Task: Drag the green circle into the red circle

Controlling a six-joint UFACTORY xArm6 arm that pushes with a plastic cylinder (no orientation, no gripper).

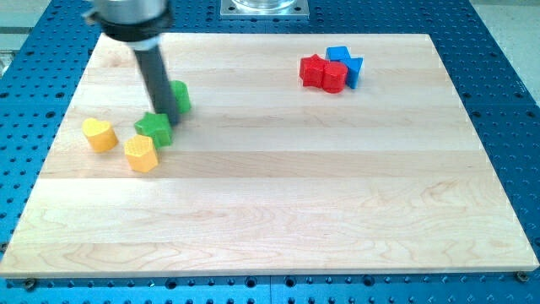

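The green circle sits in the upper left part of the wooden board, partly hidden behind my rod. My tip is down at the green circle's lower left side, touching or nearly touching it. A green star-shaped block lies just below the tip. The red circle is far off at the view's upper right, pressed against another red block on its left.
Two blue blocks sit behind and right of the red ones. A yellow heart block lies at the left, and a yellow hexagon-like block touches the green star's lower left. A metal mount is beyond the board's top edge.
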